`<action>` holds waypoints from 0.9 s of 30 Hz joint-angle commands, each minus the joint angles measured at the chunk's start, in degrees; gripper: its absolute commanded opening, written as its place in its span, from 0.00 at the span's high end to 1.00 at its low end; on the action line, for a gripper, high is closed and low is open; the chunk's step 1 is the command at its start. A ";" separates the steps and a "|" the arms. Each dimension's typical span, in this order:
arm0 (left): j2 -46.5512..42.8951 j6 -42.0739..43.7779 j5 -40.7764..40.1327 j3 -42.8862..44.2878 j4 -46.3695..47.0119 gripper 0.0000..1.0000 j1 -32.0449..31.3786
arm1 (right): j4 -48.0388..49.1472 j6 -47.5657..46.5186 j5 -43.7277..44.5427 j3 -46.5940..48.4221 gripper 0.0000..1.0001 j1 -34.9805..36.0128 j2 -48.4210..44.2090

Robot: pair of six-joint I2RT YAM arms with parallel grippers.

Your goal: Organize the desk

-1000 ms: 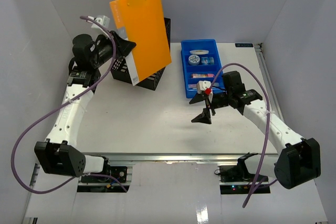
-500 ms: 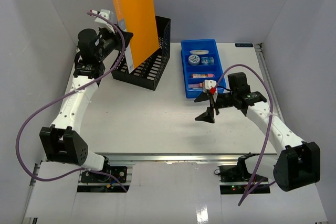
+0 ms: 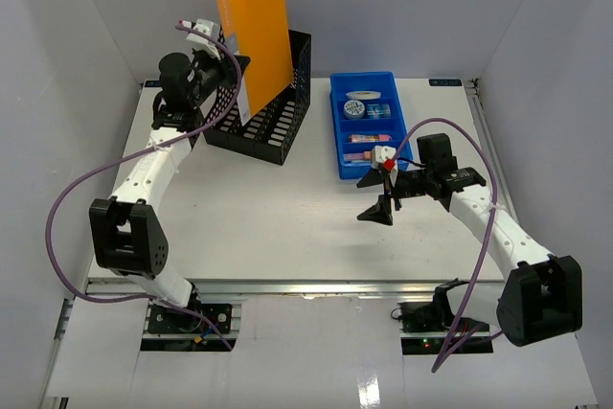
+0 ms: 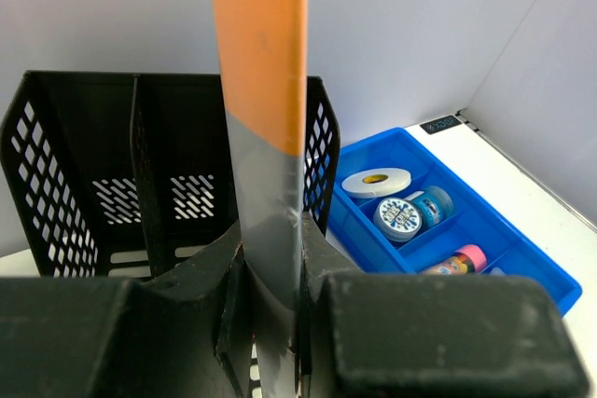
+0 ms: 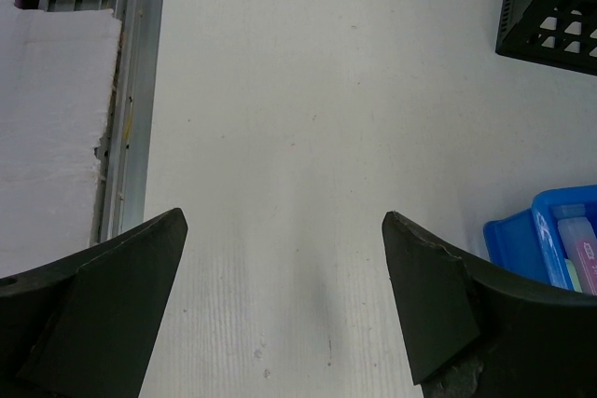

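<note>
- Bench: white top filling the enclosure floor in front of both arm bases. Its middle is bare. The black mesh rack and the blue tray sit at the far side.
- Change: a second ago the orange board leaned right across the rack. Now it stands nearly upright over the rack's left part. Judgement: filing is close. I cannot tell whether the lower edge has entered a slot.
- Left tool: clamped tight on the board's grey lower end, rack dividers straight ahead.
- Right tool: spread wide, carrying nothing, hovering over bare bench beside the tray. It has barely moved in the last half second.
- Tray holds tape rolls and small items.
- Surface: matte white, metal rail at the near edge. Room: plain white walls, with purple cables looping off both arms.
</note>
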 commanded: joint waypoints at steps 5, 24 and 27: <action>2.84 0.47 4.84 -6.43 22.10 1.00 -0.14 | 1.25 -0.63 -0.37 -0.41 0.08 -0.56 1.39; 10.65 -5.20 9.43 -20.31 50.08 1.00 -0.58 | 1.17 -1.09 0.46 -0.58 0.08 -1.11 3.59; 12.20 -5.28 10.14 -21.72 53.40 1.00 -0.64 | 1.20 -1.09 0.46 -0.76 0.08 -1.11 3.59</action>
